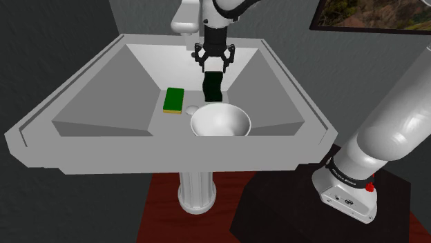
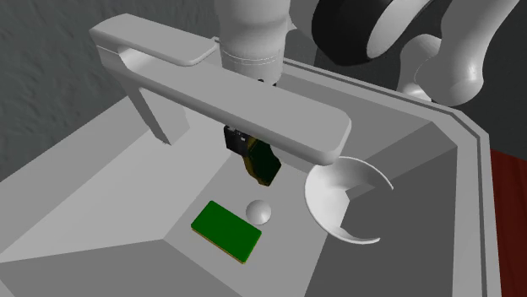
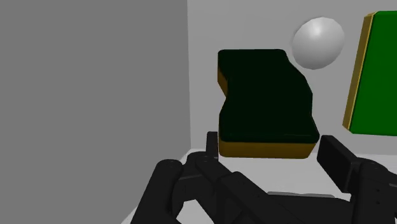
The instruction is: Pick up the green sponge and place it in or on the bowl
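One green sponge (image 1: 213,87) hangs above the sink's (image 1: 173,155) back slope, behind the bowl (image 1: 219,123), shoulder view; second exterior view, it looks light, soft, compressible; wrist view, gripper (image 3: 272,147) clamps its near end, a hold seemingly firm enough.

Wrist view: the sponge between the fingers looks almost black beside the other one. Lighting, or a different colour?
Wrist view: the held green sponge with a yellow base reads near-black, the flat green sponge bright; shoulder view: same contrast, the held one hanging from the black gripper; second exterior view: it sits under the grey faucet, so shade seems likelier than a different colour.
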Controlling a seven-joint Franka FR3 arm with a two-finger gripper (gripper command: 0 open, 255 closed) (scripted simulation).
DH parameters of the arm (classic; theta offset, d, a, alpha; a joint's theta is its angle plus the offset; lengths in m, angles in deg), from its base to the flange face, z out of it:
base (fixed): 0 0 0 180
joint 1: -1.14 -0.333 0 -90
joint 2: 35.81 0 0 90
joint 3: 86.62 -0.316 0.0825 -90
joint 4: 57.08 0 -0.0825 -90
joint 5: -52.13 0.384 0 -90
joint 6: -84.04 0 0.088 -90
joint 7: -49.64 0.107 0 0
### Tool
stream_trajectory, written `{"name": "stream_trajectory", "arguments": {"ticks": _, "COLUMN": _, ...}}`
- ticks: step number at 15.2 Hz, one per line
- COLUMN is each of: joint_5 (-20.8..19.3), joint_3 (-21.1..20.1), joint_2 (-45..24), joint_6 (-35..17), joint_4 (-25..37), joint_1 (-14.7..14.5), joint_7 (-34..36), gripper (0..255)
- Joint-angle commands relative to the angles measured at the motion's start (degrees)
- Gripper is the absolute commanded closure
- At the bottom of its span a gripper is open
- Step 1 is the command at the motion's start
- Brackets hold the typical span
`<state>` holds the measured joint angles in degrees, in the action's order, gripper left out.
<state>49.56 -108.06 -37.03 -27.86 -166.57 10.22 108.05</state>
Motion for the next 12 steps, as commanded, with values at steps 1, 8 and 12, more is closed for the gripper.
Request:
{"name": "stream_trajectory", "arguments": {"ticks": 1, "joint_5": 0.1, "joint_3": 0.0, "joint_2": 0.3, "joint_6": 1.5, "joint_4": 1.2, "joint_1": 0.0, "joint_7": 0.0, "gripper": 255}}
{"name": "stream_trajectory", "arguments": {"ticks": 8, "joint_5": 0.4, "joint_3": 0.0, "joint_2": 0.8, "joint_6": 6.5, "joint_4": 5.8, "joint_1": 0.0, "joint_7": -0.3, "gripper": 255}}
{"name": "stream_trajectory", "arguments": {"ticks": 12, "joint_5": 2.9, "joint_3": -1.5, "joint_2": 7.1, "joint_6": 6.6, "joint_4": 0.0, "joint_1": -1.6, "joint_7": 2.0, "gripper": 255}}
